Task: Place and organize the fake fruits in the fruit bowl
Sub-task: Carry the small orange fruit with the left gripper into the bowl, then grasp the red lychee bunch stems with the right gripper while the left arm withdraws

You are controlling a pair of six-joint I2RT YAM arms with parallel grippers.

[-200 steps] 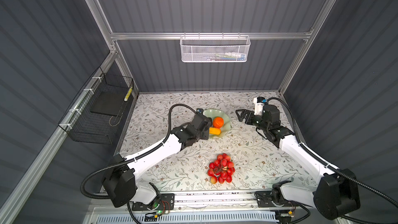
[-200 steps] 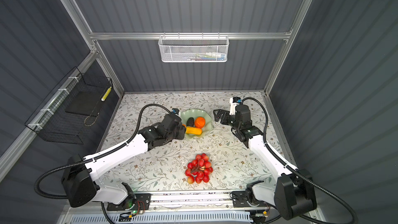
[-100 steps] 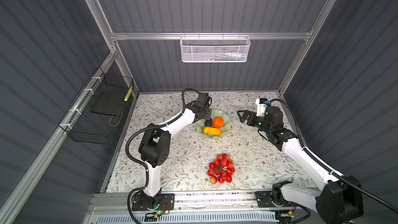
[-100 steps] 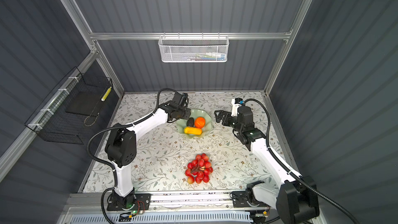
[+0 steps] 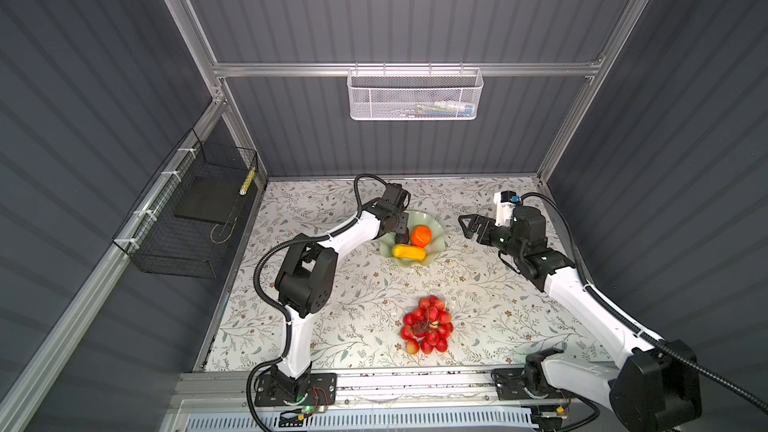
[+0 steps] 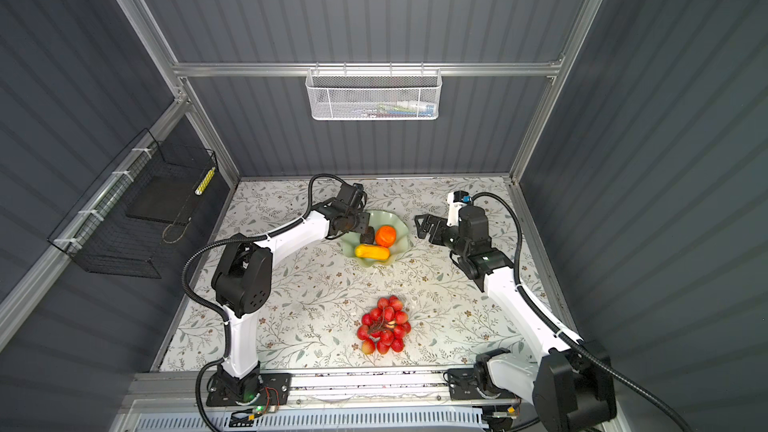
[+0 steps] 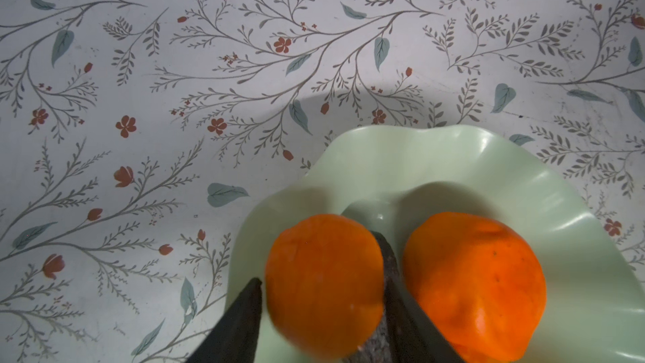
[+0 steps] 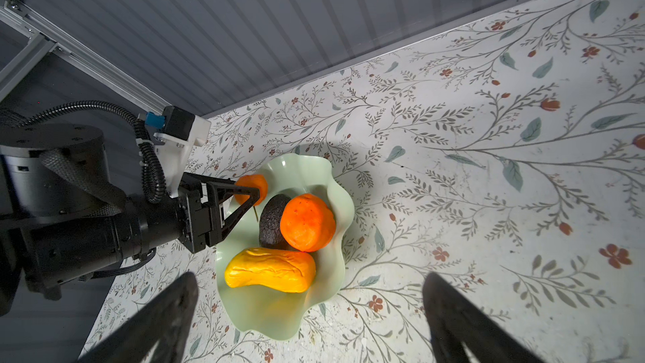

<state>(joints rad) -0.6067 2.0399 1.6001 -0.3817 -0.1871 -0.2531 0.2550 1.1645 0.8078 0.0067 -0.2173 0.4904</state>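
The left pincer (image 7: 317,258) reaches in over the rim of the fruit bowl (image 8: 296,176). The small tangerine (image 7: 324,288) sits between its fingers, inside the bowl's outline. I cannot tell whether the fingers clamp it or stand just off it.

One finger separates the tangerine from the big orange (image 7: 474,291), which lies in the bowl just past that finger. The blackish avocado (image 8: 274,221) is right by the same finger and touches the orange. The yellow oblong fruit (image 8: 270,270) lies in the bowl to one side of the pincer's tips, against the avocado and the orange.

The cluster of red balls (image 5: 428,330) lies on the table (image 5: 332,284), well apart from both pincers and outside the bowl.

The right pincer (image 5: 464,227) has its fingers wide apart and holds nothing. It points at the bowl from just beside it, so the bowl lies between the two pincers.
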